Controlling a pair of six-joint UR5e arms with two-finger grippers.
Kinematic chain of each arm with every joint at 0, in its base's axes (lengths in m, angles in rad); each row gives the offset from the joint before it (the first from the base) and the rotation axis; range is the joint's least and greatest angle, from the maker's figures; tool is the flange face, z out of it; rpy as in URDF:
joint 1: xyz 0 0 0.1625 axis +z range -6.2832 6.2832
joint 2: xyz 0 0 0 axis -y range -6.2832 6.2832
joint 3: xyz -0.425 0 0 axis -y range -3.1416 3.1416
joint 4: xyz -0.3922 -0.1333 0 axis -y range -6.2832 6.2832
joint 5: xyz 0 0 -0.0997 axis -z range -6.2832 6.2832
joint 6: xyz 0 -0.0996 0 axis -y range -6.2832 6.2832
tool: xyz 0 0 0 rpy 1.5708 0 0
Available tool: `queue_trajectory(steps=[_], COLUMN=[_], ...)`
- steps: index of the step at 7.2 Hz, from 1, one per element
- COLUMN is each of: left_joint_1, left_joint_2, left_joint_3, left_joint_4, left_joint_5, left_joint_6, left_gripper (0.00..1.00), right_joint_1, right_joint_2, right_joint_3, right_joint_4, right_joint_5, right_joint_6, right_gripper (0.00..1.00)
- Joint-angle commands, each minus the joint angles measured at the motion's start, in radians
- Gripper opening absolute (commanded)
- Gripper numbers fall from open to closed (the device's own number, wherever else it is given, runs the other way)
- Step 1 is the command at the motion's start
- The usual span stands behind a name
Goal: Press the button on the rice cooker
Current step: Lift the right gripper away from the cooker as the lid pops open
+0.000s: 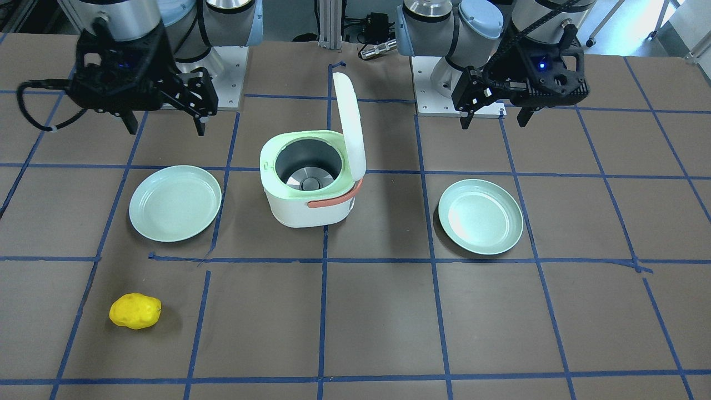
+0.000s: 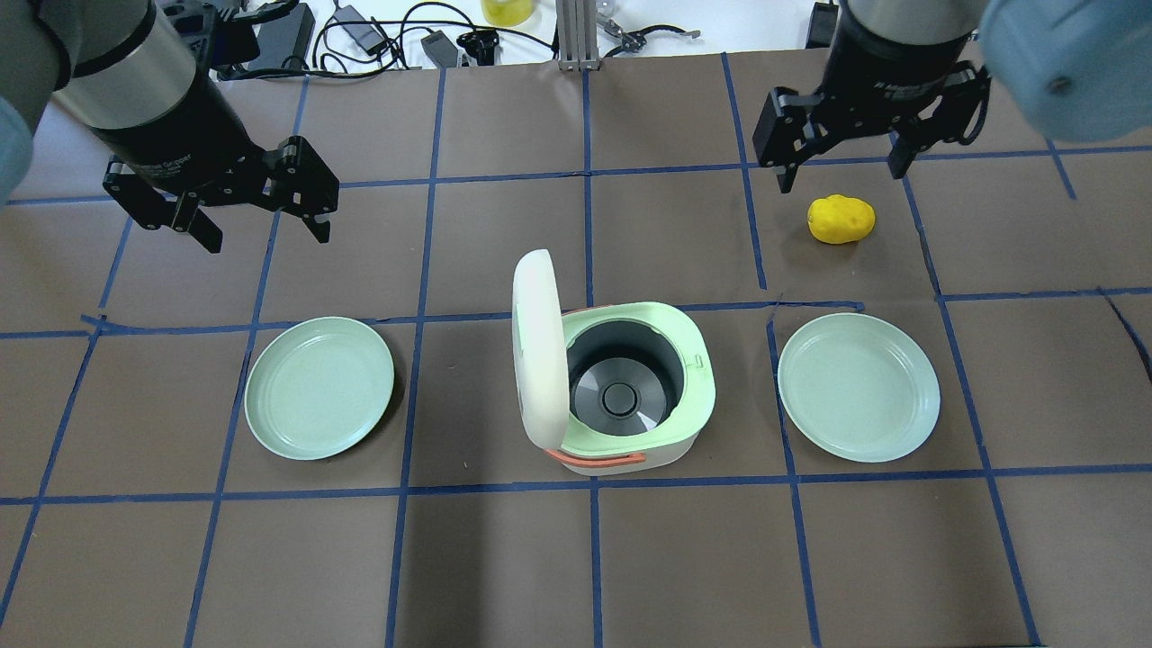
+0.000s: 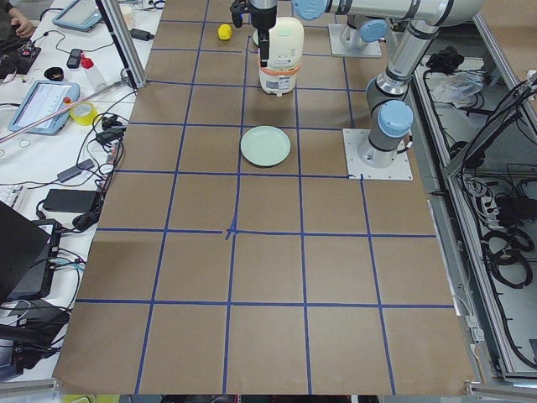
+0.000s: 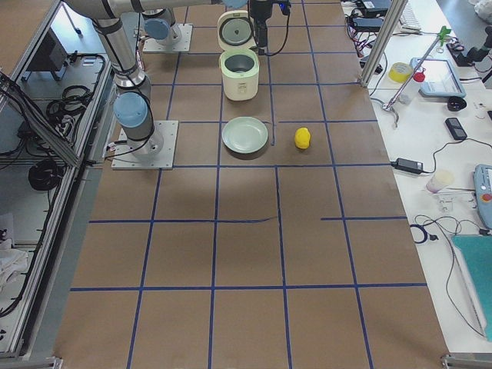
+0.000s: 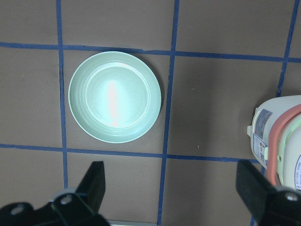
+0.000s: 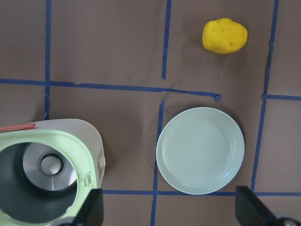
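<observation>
The white rice cooker [image 2: 621,454] with a pale green rim stands mid-table, its lid [image 2: 537,346] raised upright and the grey pot inside empty. A small tab [image 2: 697,360] shows on the rim's side toward my right arm. The cooker also shows in the front view [image 1: 308,208] and in both wrist views [image 5: 280,141] [image 6: 47,141]. My left gripper [image 2: 268,238] is open and empty, high above the table, left of the cooker. My right gripper [image 2: 842,177] is open and empty, high up near the potato.
A pale green plate [image 2: 319,387] lies left of the cooker, and another plate [image 2: 859,387] lies right of it. A yellow potato [image 2: 841,219] lies beyond the right plate. Cables and tools lie along the table's far edge.
</observation>
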Motion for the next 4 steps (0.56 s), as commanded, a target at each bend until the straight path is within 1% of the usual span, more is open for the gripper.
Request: queue_trajectory(steps=[1,2,4], left_joint_1=[0.0,0.0,0.0], left_joint_2=[0.0,0.0,0.0], left_joint_3=[0.0,0.0,0.0], left_joint_4=[0.0,0.0,0.0], left_joint_5=[0.0,0.0,0.0], left_joint_6=[-0.001,0.001,0.001], left_gripper=[1.0,1.0,1.0], right_joint_1=[-0.081,-0.079,-0.078], right_joint_2=[-0.002,-0.007,-0.005], right_joint_3=[-0.047,-0.046,-0.046], right_joint_4=[0.057,0.083,0.082], right_joint_5=[0.033,0.034,0.033], right_joint_6=[-0.047,-0.046,-0.044], right_gripper=[1.0,1.0,1.0])
